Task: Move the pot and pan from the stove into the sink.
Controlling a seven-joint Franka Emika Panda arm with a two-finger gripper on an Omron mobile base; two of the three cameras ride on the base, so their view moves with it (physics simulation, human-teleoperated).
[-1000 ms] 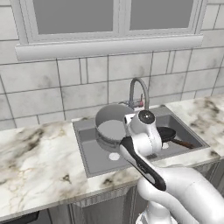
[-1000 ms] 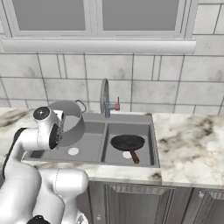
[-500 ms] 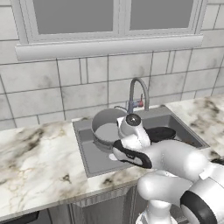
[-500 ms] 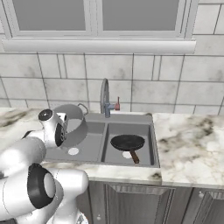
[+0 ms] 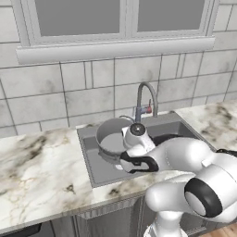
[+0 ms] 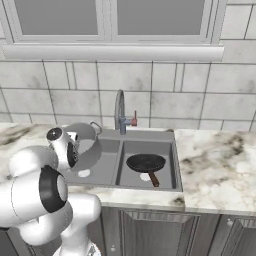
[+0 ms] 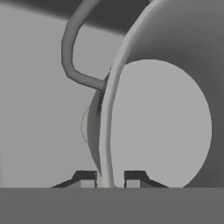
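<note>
Hand view shows the pincer [image 7: 109,177] pinching the pot [image 7: 162,122] rim; the arm bends low, holding it over the sink [image 5: 99,169] left basin.

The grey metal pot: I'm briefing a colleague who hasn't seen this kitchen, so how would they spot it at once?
Start at the grey double-basin sink set in the marble counter under the window. Over its left basin, tilted, is the grey metal pot, its rim pinched by the white arm's gripper. It is deep and straight-walled, unlike the shallow black frying pan with a brown handle in the right basin.
</note>
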